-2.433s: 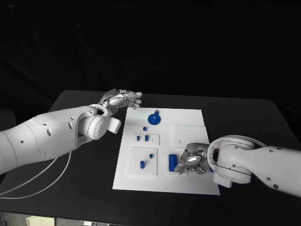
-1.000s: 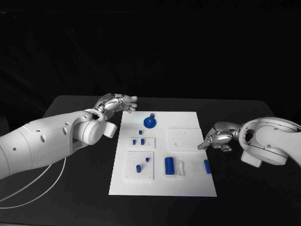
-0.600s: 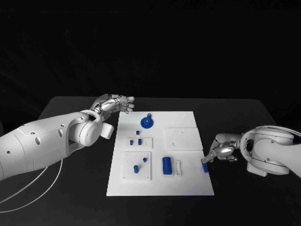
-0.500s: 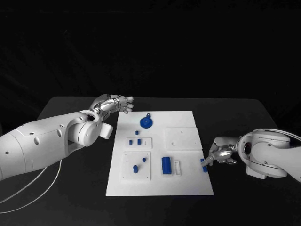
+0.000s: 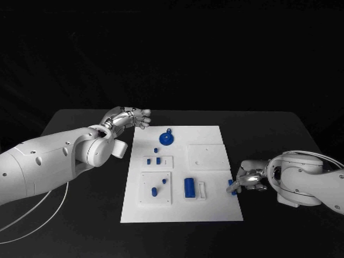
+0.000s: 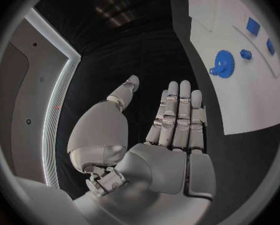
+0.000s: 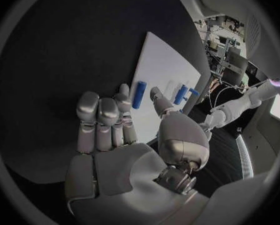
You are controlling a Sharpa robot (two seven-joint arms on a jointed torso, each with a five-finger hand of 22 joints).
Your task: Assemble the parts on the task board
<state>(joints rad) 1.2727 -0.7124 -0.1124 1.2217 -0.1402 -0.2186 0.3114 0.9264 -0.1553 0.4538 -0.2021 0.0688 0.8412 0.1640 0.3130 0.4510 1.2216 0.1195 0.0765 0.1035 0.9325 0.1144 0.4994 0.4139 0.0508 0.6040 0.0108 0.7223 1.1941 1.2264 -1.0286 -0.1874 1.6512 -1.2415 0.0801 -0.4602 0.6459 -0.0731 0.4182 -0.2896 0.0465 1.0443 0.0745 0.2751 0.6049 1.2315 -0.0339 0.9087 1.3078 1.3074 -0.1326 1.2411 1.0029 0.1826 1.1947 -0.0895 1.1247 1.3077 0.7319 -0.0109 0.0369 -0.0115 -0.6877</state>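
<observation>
The white task board (image 5: 210, 207) lies in the middle of the table. On it are a blue gear (image 5: 166, 140), several small blue pieces (image 5: 153, 160), a blue cylinder (image 5: 191, 187) and a short blue peg (image 5: 233, 187) at its right edge. My right hand (image 5: 249, 180) is low beside that edge, fingertips at the peg, thumb apart. In the right wrist view the peg (image 7: 138, 94) lies just beyond the fingers (image 7: 102, 110) of that hand (image 7: 115, 145). My left hand (image 5: 129, 117) hovers off the board's far left corner, flat and holding nothing, palm (image 6: 165, 135) showing, gear (image 6: 224, 64) beyond it.
A white cable (image 5: 40, 212) runs over the table under my left arm. Black tabletop surrounds the board (image 6: 252, 100) on all sides. Two raised white panels (image 5: 205, 156) sit on the board's right and near-left areas.
My right hand left the board near the cylinder, swung out to the right, then came down and back to the peg at the board's right edge. The left hand stayed put.
</observation>
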